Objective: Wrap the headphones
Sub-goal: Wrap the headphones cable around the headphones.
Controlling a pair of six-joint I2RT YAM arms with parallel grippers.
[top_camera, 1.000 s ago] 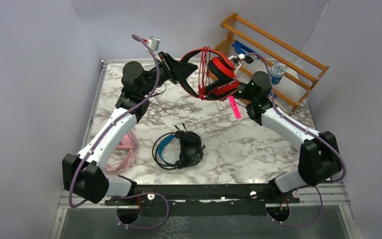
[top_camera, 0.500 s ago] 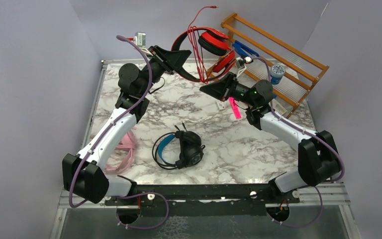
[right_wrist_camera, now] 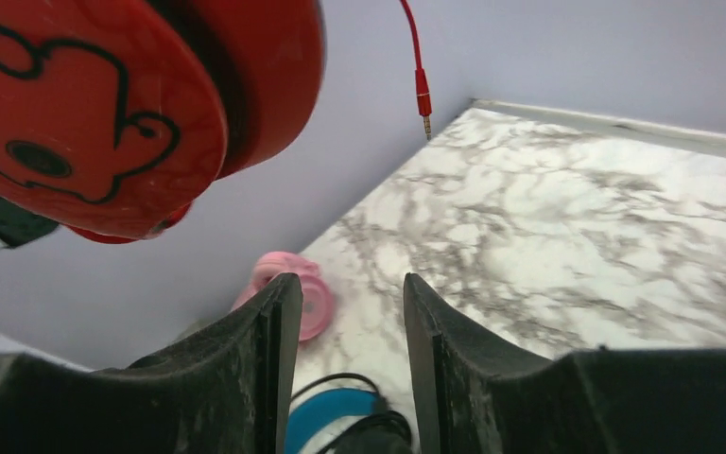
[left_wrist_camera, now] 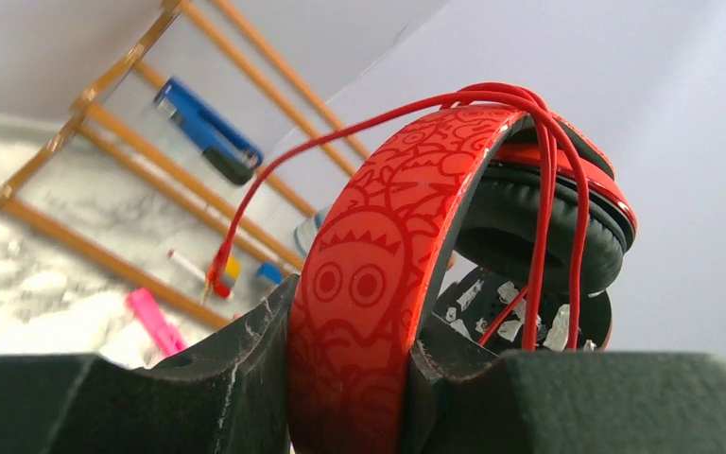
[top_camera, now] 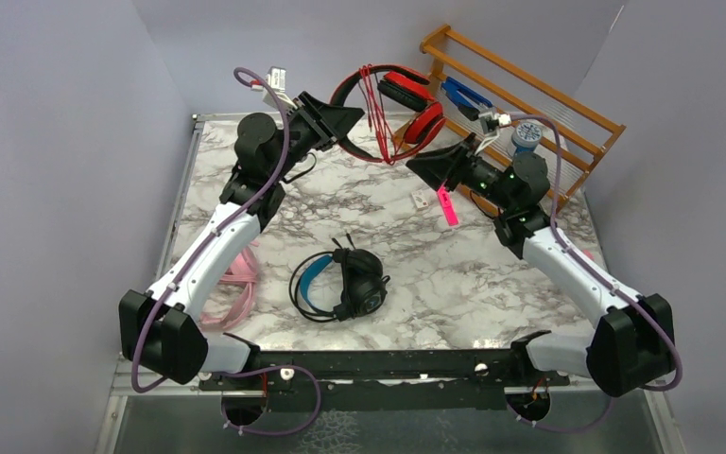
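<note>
- Your left tool (left_wrist_camera: 350, 378) is grasping the red headphones (left_wrist_camera: 364, 274) by the band, holding them above the far edge of the table (top_camera: 492, 274).
- Your right tool (right_wrist_camera: 343, 312) is hanging released and empty, just beside them.

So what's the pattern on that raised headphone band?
The red headphones' band carries darker red cartoon doodles, including a spiky-edged face; clearest in left wrist view.

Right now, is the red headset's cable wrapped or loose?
Mostly wrapped: the cable loops several times over the band of the red headset, but its plug end dangles free.
</note>
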